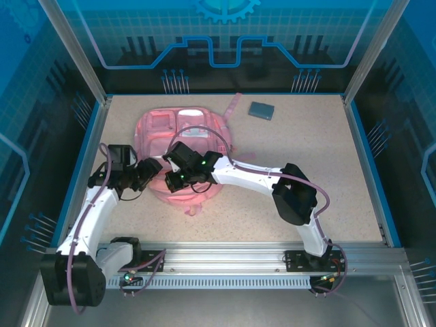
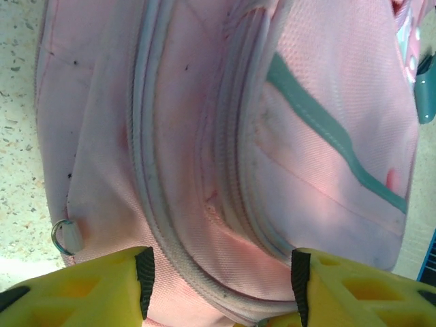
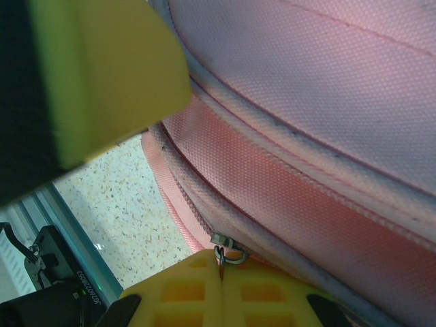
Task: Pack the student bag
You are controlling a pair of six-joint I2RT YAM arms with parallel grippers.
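The right end effector [image 3: 221, 286] is pinching the metal zipper pull [image 3: 228, 254] of the large pink fabric backpack [image 1: 163, 129]. The left end effector [image 2: 221, 279] is gaping over it. A steady drag along the zip likely follows.

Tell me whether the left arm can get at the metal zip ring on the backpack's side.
Probably yes. The zip ring lies uncovered beside the open left gripper, whose jaws straddle the edge of the pink backpack; a sideways shift should do.

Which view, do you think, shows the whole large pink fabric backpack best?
The top external view: the large pink fabric backpack lies there nearly whole, outline and far strap included. The left wrist view gives close seams and a teal stripe; the right wrist view, its zip edge and small metal zip pull.
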